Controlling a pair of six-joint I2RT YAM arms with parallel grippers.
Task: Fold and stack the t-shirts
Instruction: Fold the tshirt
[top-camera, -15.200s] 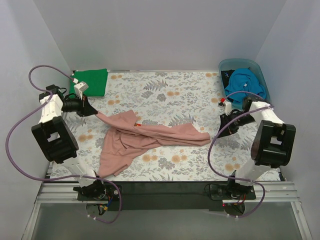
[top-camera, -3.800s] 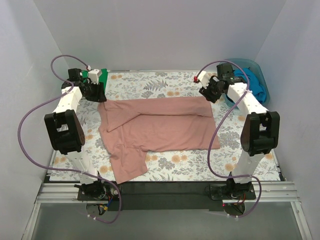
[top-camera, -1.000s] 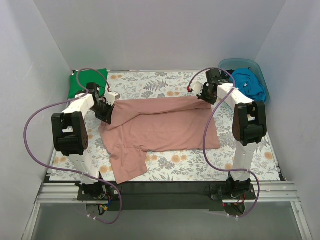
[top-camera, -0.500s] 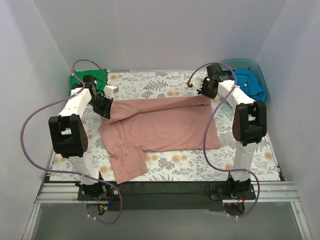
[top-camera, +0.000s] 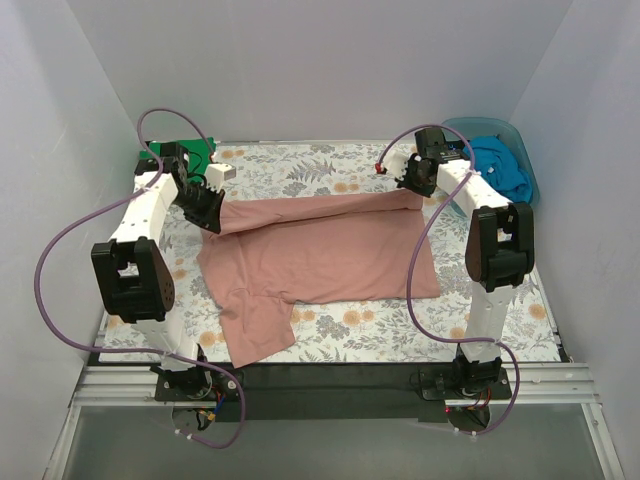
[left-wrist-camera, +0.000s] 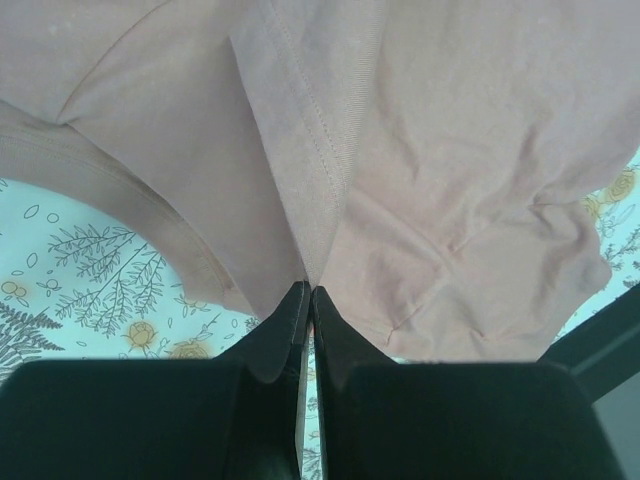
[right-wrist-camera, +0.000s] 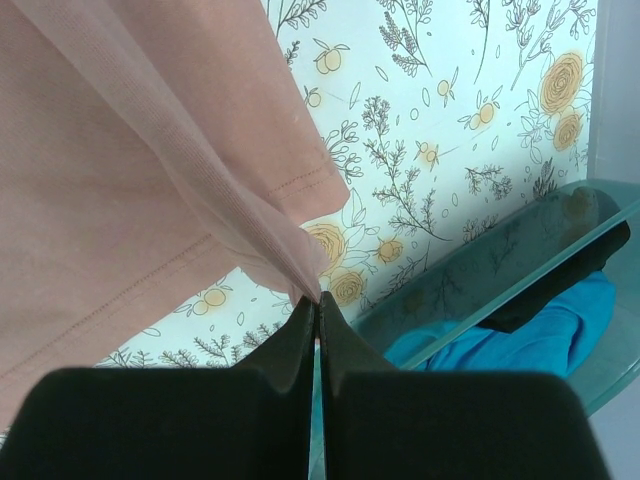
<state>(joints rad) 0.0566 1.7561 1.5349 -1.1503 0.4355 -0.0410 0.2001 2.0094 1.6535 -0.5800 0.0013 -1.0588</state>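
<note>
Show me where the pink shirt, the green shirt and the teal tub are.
pink shirt (top-camera: 330, 255): top external view, middle of the spread body.
green shirt (top-camera: 200, 148): top external view, visible far corner.
teal tub (top-camera: 455, 127): top external view, far rim.

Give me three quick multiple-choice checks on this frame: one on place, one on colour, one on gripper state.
1. Where is the blue t-shirt?
A. in the teal tub
B. spread at the table's middle
C. under the pink t-shirt

2. What colour is the shirt at the far left corner?
A. blue
B. green
C. pink

3. How does the left gripper stand?
A. open above the cloth
B. shut on nothing
C. shut on the pink t-shirt

Answers: 1 A, the blue cloth sits inside the tub's rim. 2 B, the green t-shirt shows behind the left arm. 3 C, the left wrist view shows pink fabric pinched between closed fingers.
</note>
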